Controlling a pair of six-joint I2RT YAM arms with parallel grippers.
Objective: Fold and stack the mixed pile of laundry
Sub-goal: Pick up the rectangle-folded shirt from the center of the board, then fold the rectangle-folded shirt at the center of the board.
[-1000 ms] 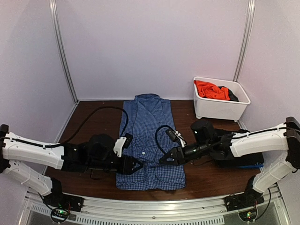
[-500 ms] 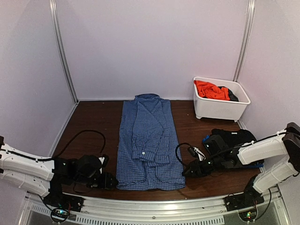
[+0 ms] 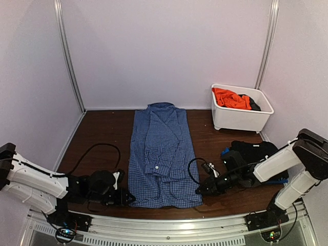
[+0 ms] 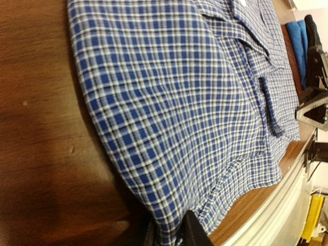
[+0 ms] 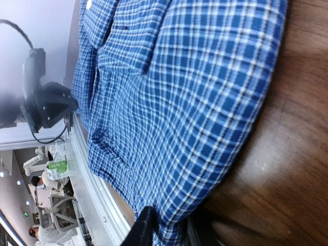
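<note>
Both arms have moved outward and down to the lower corners of the checked shirt point(image 3: 162, 148), spread flat on the table point(image 3: 107, 133) at centre frame. The left gripper point(image 3: 126, 198) and the right gripper point(image 3: 200, 188) each pinch its hem between narrowed fingers.

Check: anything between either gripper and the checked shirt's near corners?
Nothing visible. The left gripper and right gripper each sit at a near hem corner of the checked shirt.

White arm shells point(image 3: 36, 179) with black joints point(image 3: 100, 182), black fingers point(image 4: 195, 233) and looping black cables point(image 3: 105, 145).
</note>
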